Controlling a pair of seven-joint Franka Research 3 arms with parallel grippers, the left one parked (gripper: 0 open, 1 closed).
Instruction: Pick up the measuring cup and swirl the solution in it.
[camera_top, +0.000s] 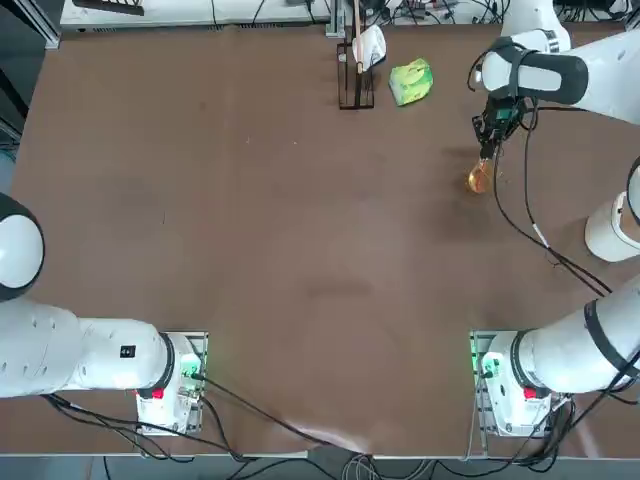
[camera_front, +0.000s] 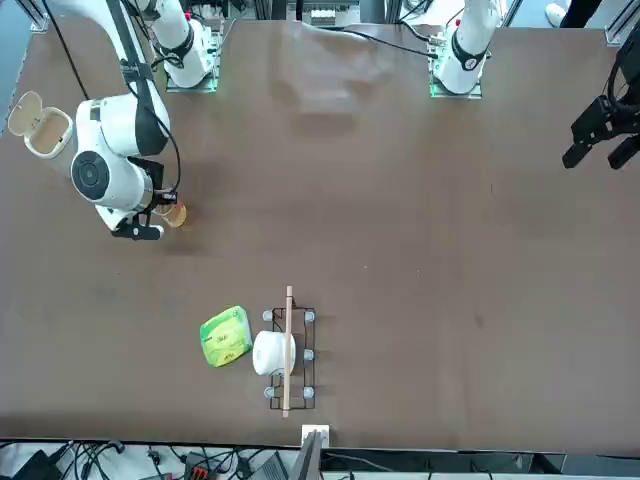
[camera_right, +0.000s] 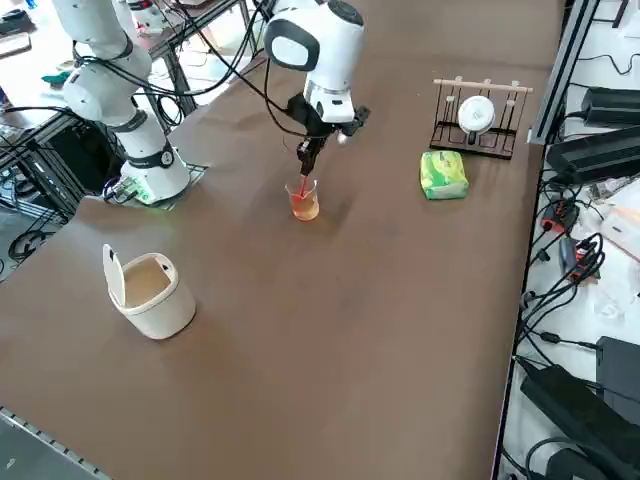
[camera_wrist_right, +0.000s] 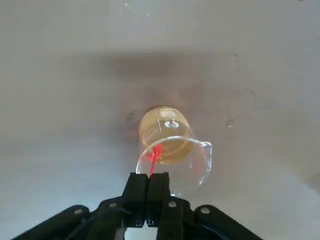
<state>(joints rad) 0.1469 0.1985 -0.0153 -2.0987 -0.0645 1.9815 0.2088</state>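
The measuring cup (camera_wrist_right: 171, 147) was a small clear glass thing with a round body and a little pour spout on the rim, and the solution (camera_wrist_right: 165, 137) sitting in the bottom was a see-through orange-amber. In the side view it stood on the brown matte table (camera_right: 330, 330), over toward the robot's right and in the far half, with a soft shadow under it. The right gripper (camera_wrist_right: 148, 182) had its black jaws pinched nearly together on a thin red stick standing in the cup, so it was gripping the stick rather than the glass. The right arm reached out from its base at the near edge, its white wrist bent so the jaws pointed straight down over the cup. Farther left of it lay a crumpled green lump (camera_top: 411, 81) that looked like a soft plastic packet, just beside a black wire rack (camera_top: 355, 85) with a wooden stick across the top and a white cup (camera_front: 270, 352) lying in it. At the right edge of the table stood a cream-coloured little bin (camera_right: 150, 290), smooth plastic, with its flip lid open.
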